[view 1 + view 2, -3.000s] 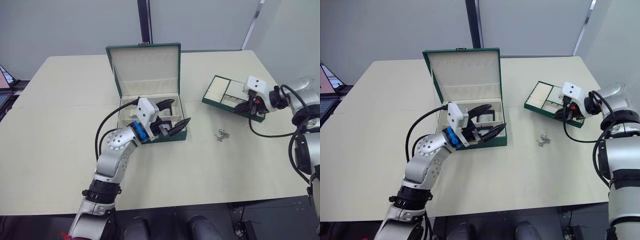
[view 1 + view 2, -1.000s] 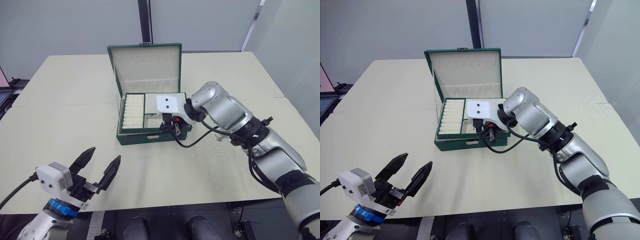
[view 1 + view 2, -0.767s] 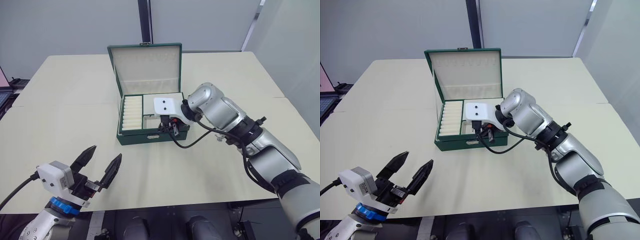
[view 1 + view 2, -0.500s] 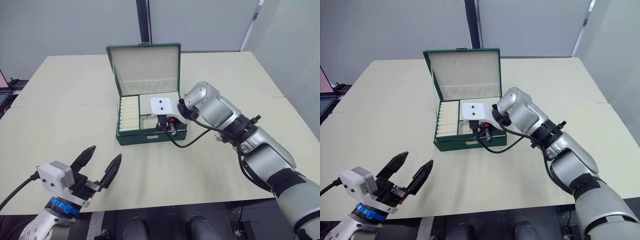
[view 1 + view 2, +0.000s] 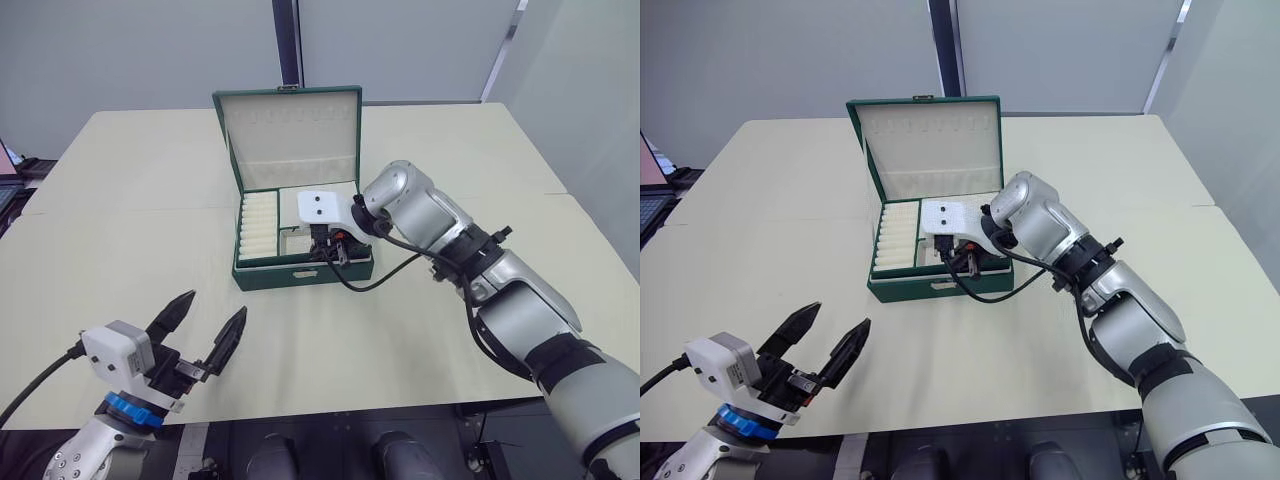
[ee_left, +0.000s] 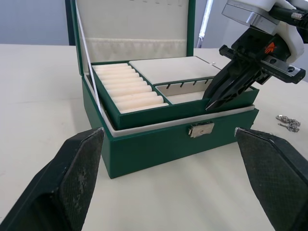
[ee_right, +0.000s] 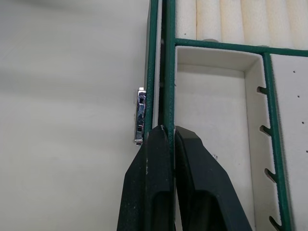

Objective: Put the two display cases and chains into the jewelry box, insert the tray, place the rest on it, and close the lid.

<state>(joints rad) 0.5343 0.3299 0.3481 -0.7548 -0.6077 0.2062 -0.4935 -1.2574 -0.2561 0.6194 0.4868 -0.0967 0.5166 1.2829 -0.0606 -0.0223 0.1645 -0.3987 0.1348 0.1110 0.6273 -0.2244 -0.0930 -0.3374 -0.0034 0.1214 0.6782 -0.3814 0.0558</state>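
1. The step in hand looks like inserting the tray (image 6: pixel 159 91): it sits in the top of the jewelry box (image 5: pixel 300 270), and the right gripper (image 6: pixel 226 94) has its fingers closed on the tray's front wall, just above the box's metal latch (image 6: pixel 201 129). In the right wrist view the two fingers pinch that thin green wall between them.
2. The tray appears nearly seated. In the left wrist view its rim stands a little proud of the box rim, slightly more at the ribbed end, so whether it is fully down I cannot tell.
3. The box stands in the middle of the table (image 5: pixel 120 250), its front and latch facing the robot, with the lid (image 5: pixel 288 135) upright at the back. The long axis of both box and tray runs left to right; the tray's ribbed ring rolls are at the robot's left end, the flat compartments at the right.
4. The left gripper (image 5: pixel 205 330) hovers near the table's front edge, well apart from the box, fingers spread open and holding nothing.
5. Next, as I judge it: release the tray wall, lift clear, then fetch the loose silver pieces (image 6: pixel 288 122) lying on the table to the right of the box.
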